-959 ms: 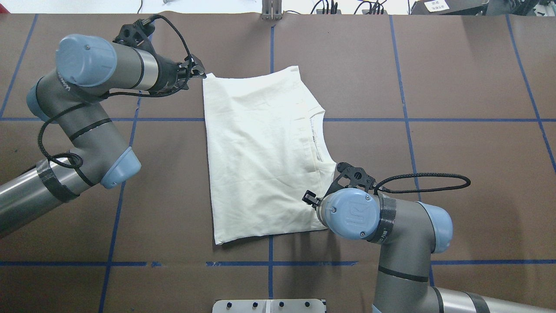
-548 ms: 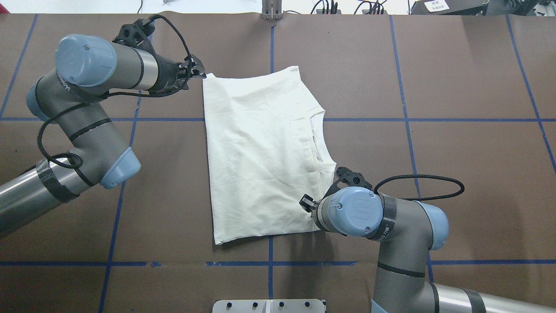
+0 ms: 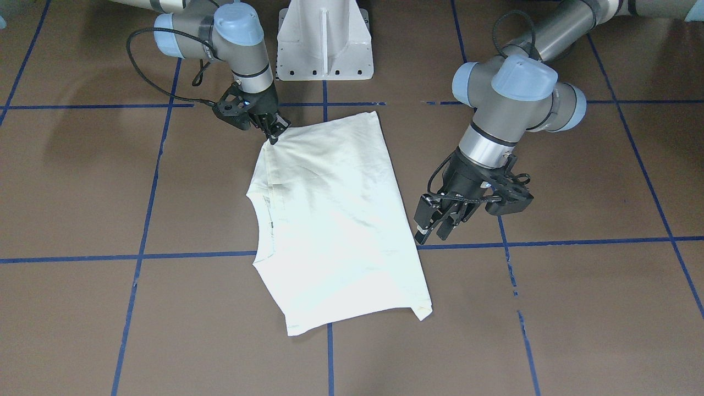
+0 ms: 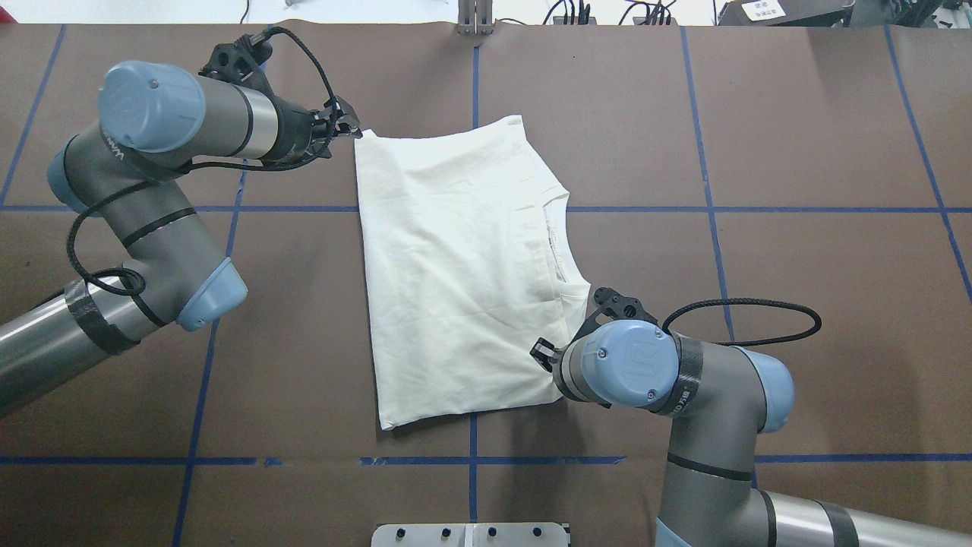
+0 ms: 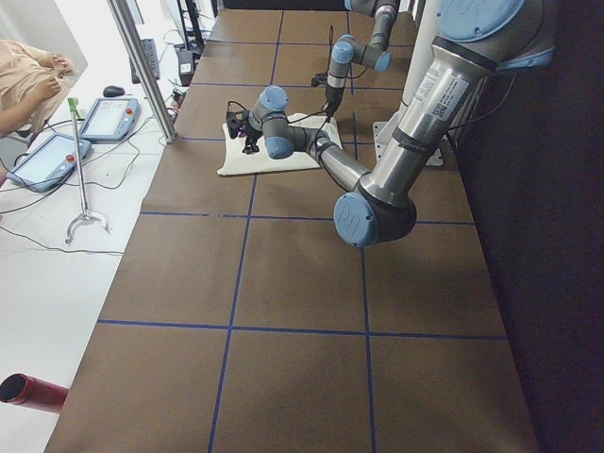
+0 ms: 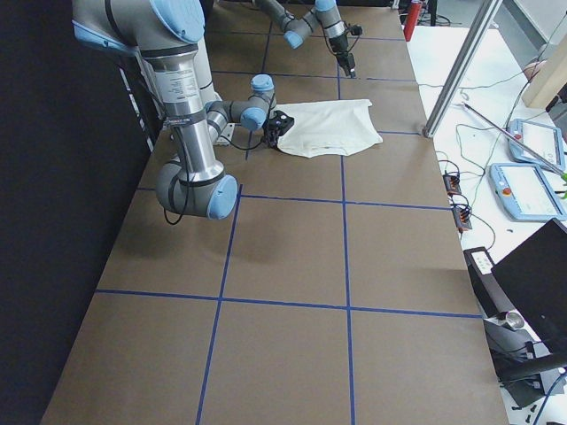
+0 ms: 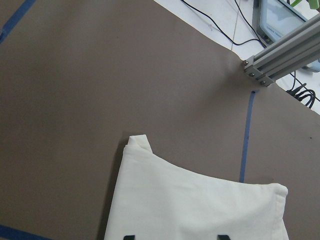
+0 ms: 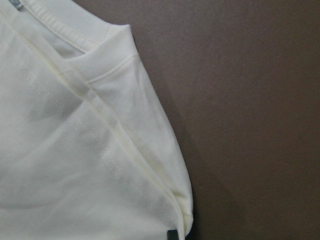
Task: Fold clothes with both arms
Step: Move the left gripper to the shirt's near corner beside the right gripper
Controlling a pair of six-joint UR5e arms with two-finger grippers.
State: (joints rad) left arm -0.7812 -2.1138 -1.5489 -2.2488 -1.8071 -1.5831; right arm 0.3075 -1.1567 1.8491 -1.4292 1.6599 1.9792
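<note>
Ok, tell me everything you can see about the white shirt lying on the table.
The shirt is cream-white, soft, lightly wrinkled fabric, folded to a rough rectangle with a plain side up; no print shows. Its neckline sits on the edge toward the robot's right. It lies flat on the brown table. The right hand is shut on its near right corner; the open left hand hovers by the far left corner, touch unclear.

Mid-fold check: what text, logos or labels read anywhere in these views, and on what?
"UR": logo on the right arm, on its blue joint cap.
Lettering along the left arm: partly hidden, unreadable.
White label beyond the table's far edge: too small.
Stickers on both arms in the side views: too small.
Shirt: no print showing.
</note>
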